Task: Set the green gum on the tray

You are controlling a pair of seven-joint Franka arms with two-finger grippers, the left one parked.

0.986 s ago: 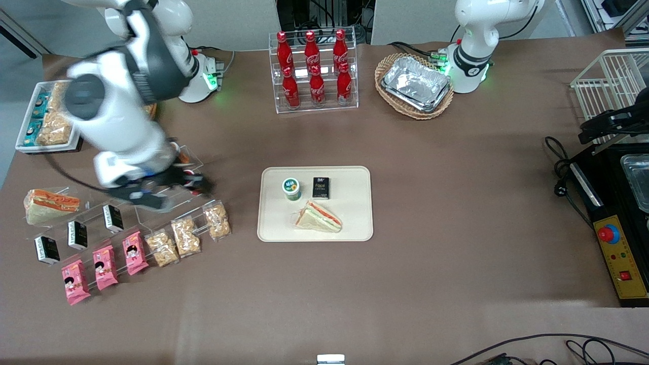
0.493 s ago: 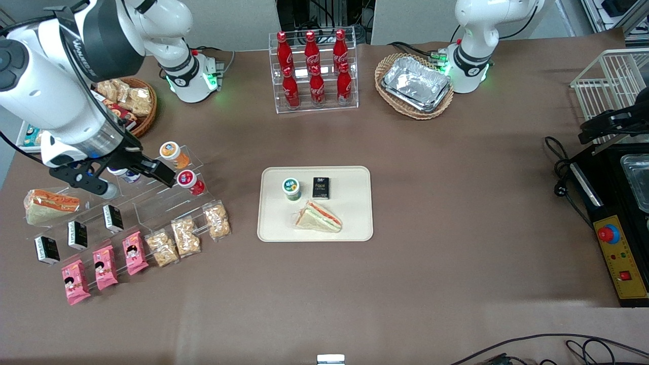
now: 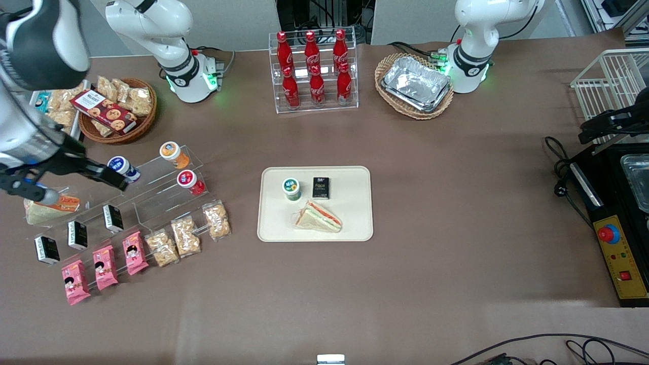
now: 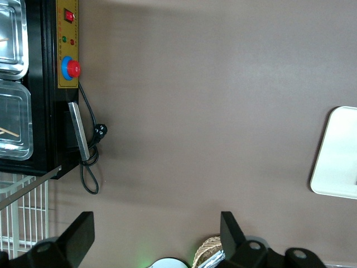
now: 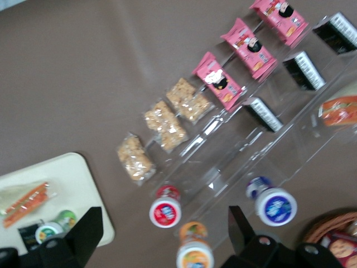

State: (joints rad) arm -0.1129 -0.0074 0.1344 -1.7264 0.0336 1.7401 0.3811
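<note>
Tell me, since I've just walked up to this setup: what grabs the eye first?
The cream tray at mid-table, holding the green gum, a black pack and a sandwich. Toward the working arm's end, the hand hangs open and empty above a clear tiered rack of snacks. Farther from the camera stands a rack of red cola bottles.

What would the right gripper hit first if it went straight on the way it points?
Probably the clear display stand, near the red canister, though depth is unclear. The gripper hangs above that stand with its jaws open.
</note>
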